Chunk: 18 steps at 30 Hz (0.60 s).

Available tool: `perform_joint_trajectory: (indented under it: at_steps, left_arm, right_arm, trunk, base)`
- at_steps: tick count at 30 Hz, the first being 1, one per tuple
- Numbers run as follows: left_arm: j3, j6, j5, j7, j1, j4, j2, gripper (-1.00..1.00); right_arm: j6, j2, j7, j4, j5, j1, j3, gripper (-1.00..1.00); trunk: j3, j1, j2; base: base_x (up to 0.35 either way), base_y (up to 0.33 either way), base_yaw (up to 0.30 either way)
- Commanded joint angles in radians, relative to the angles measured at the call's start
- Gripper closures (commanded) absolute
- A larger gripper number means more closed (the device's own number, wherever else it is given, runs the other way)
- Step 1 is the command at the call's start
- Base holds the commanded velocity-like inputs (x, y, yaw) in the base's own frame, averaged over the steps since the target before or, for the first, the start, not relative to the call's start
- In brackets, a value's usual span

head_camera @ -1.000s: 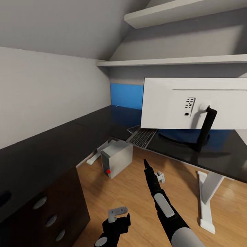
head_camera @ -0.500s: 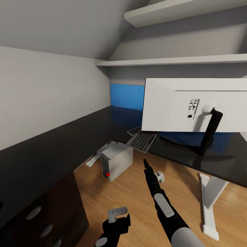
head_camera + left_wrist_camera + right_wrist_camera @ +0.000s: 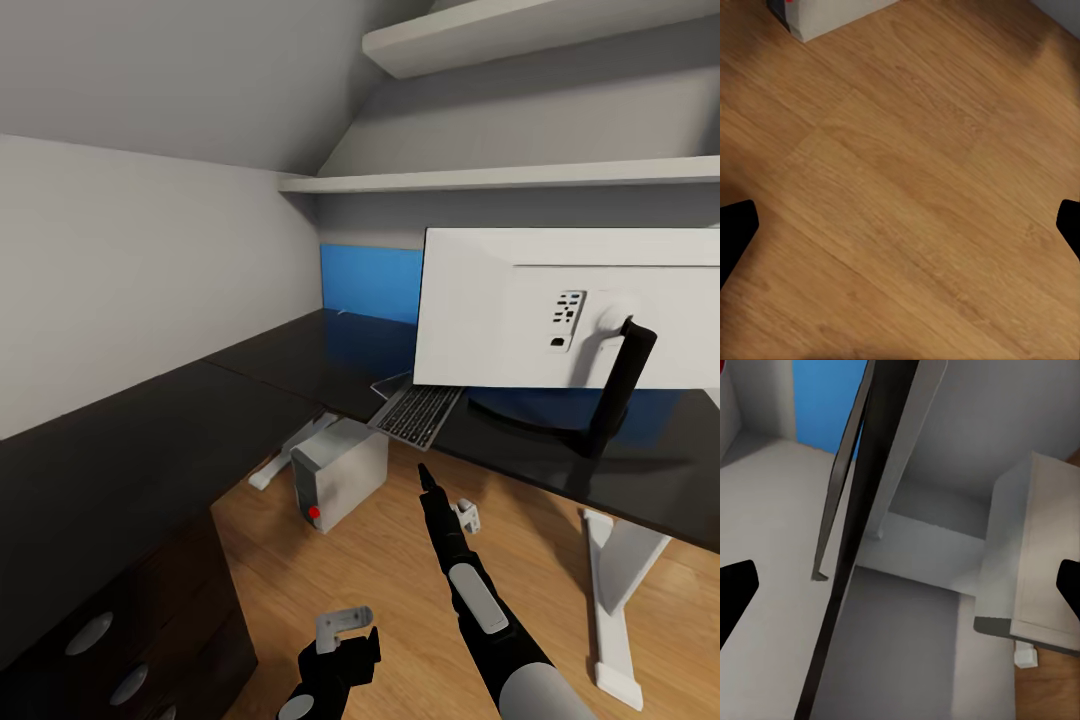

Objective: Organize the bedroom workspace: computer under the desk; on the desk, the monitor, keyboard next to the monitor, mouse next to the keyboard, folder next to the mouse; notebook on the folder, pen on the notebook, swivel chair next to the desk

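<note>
The keyboard (image 3: 414, 412) is half hidden under the monitor (image 3: 560, 305), beyond the wide-open, empty right gripper (image 3: 900, 585); the left gripper (image 3: 900, 229) is also wide open and empty.

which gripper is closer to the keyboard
Right. The right gripper reaches forward, just below the keyboard that overhangs the desk edge. The left gripper hangs low over the floor, farther back.
</note>
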Motion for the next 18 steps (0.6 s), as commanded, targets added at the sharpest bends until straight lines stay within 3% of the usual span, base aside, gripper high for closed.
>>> perform_joint_trajectory:
  at_steps: [1, 18]
  left_arm:
    - [-0.002, 0.003, 0.006, 0.007, -0.001, -0.001, 0.000, -1.00]
    - [0.000, 0.002, 0.006, 0.009, -0.001, -0.001, 0.000, -1.00]
  right_arm:
    - [-0.005, 0.000, 0.004, 0.001, -0.010, -0.001, 0.004, -1.00]
    - [-0.005, 0.018, 0.008, -0.003, -0.010, -0.001, 0.008, -1.00]
  trunk:
    - [-0.001, 0.000, 0.000]
    - [-0.001, 0.000, 0.000]
  base:
    - [0.011, 0.000, 0.000]
    - [0.100, 0.000, 0.000]
